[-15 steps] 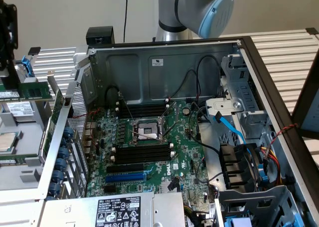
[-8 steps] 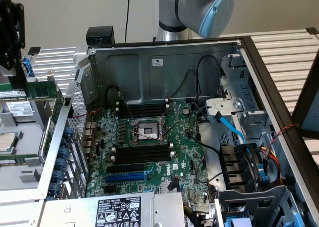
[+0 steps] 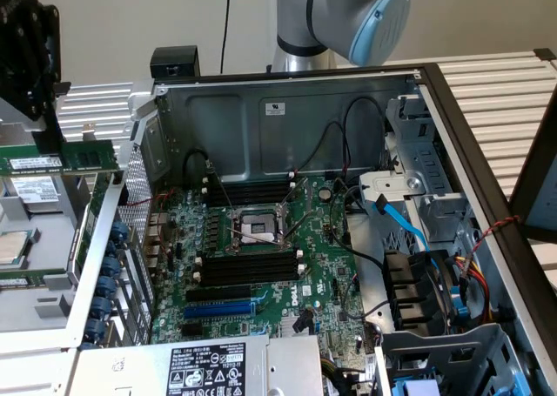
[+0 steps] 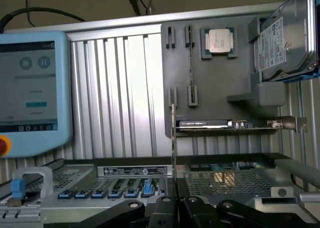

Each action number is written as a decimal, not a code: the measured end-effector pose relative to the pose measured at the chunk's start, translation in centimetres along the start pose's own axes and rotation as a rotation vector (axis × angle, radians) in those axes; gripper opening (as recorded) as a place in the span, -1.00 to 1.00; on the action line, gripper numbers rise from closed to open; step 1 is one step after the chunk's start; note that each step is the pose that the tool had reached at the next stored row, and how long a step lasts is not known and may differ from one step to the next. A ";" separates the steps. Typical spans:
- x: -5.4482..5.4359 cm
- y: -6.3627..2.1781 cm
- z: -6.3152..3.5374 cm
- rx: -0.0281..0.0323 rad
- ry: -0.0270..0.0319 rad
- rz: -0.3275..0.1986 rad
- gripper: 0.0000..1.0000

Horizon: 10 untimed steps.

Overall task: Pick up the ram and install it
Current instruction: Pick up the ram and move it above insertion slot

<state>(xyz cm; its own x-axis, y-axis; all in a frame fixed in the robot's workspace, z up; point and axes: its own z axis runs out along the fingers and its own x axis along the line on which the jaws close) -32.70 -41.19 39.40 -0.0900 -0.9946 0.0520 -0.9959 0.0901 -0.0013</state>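
The ram (image 3: pixel 77 157) is a long green stick with a white label, held level in the air at the exterior view's far left, above the grey parts tray (image 3: pixel 43 305) and outside the open computer case. My gripper (image 3: pixel 39 144) is shut on it from above. In the wrist view the ram (image 4: pixel 173 138) shows edge-on as a thin upright strip rising from between the black fingers (image 4: pixel 162 208). The motherboard (image 3: pixel 318 278) lies inside the case, with long black memory slots (image 3: pixel 248 265) below the processor socket (image 3: pixel 258 226) and another bank (image 3: pixel 252 190) above it.
A blue expansion slot (image 3: pixel 218 310) sits below the memory slots. Cables (image 3: pixel 409 226) and drive bays (image 3: pixel 426 291) crowd the case's right side. The tray holds a processor (image 4: pixel 218 40), a hard drive (image 4: pixel 285 42) and a card (image 4: pixel 225 124). A teach pendant (image 4: pixel 30 92) stands beside it.
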 end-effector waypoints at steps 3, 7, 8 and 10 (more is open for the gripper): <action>-0.1 -0.68 0.00 0.0000 0.0000 0.000 -0.76; -0.1 -1.59 -0.01 0.0000 0.0002 0.000 -0.76; -0.2 -2.57 -0.01 0.0000 0.0006 0.000 -0.76; -0.4 -4.42 -0.02 0.0000 0.0007 0.000 -0.76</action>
<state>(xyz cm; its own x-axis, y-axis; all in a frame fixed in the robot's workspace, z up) -28.26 -41.18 39.40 -0.0901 -0.9945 0.0528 -0.9959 0.0901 -0.0013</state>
